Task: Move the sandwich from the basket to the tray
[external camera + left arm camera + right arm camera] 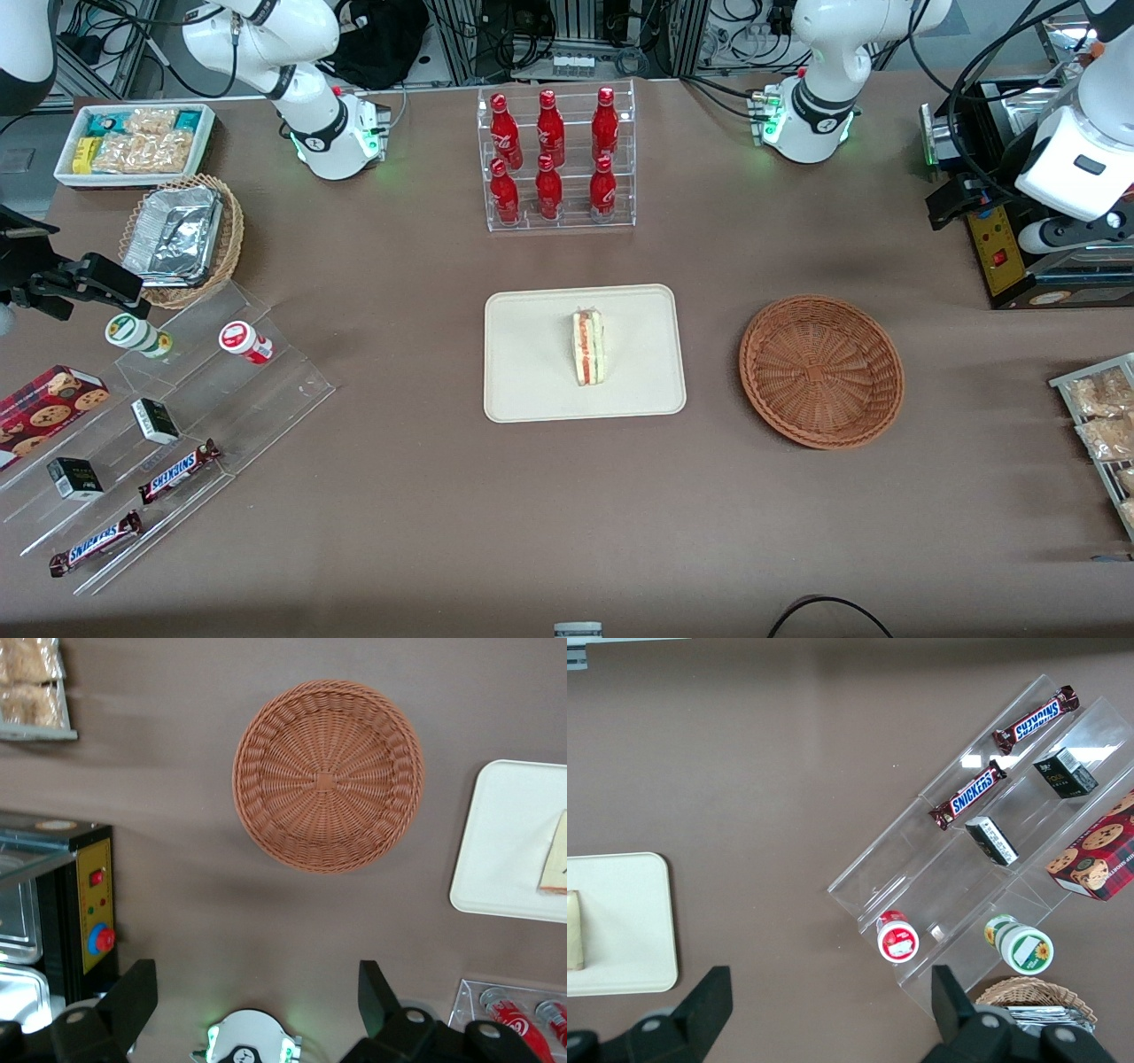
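Note:
The sandwich lies on its side near the middle of the cream tray, with its orange and green filling edge showing. The reddish-brown wicker basket stands beside the tray, toward the working arm's end, with nothing in it. My left gripper is raised above the table near the working arm's end, farther from the front camera than the basket. It is open and holds nothing. The left wrist view shows the gripper, the basket, a part of the tray and an edge of the sandwich.
A clear rack of red bottles stands farther back than the tray. A black device with a red button sits under my gripper. A rack of snack bags lies at the working arm's end. A clear stepped shelf and a foil-filled tan basket lie toward the parked arm's end.

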